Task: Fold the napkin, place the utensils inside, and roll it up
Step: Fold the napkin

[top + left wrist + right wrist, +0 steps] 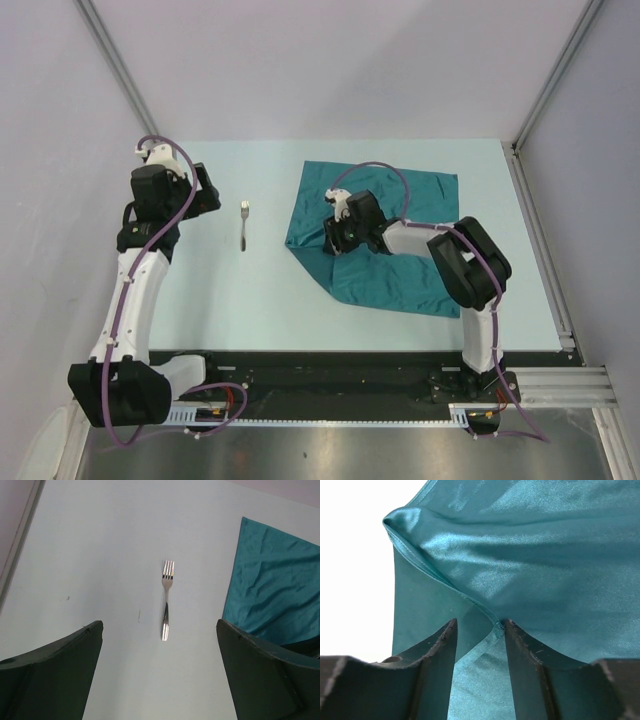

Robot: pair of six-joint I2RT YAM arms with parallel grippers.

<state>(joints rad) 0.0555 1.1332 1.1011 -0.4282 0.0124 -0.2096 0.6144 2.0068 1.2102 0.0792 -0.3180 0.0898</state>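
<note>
— Napkin (390, 285) first: where is it?
— Spread on the right half of the table (300, 310), near the far edge. The right gripper (480, 622) is down on the napkin, its fingers (440, 650) half apart, with a raised crease running between them, not pinched.
— And the fork?
— The fork (244, 225) lies left of the napkin, tines toward the far edge. The left gripper (210, 190) hangs near the left edge, spread wide, holding nothing.

A pale, blue-tinted table (400, 320) sits between plain light walls (330, 60). Silver metal posts (115, 60) slant up at the far corners. A black strip (350, 375) runs along the near edge, with a ribbed metal rail (560, 385) beside it. A thin dark mark (139, 615) shows on the tabletop.
</note>
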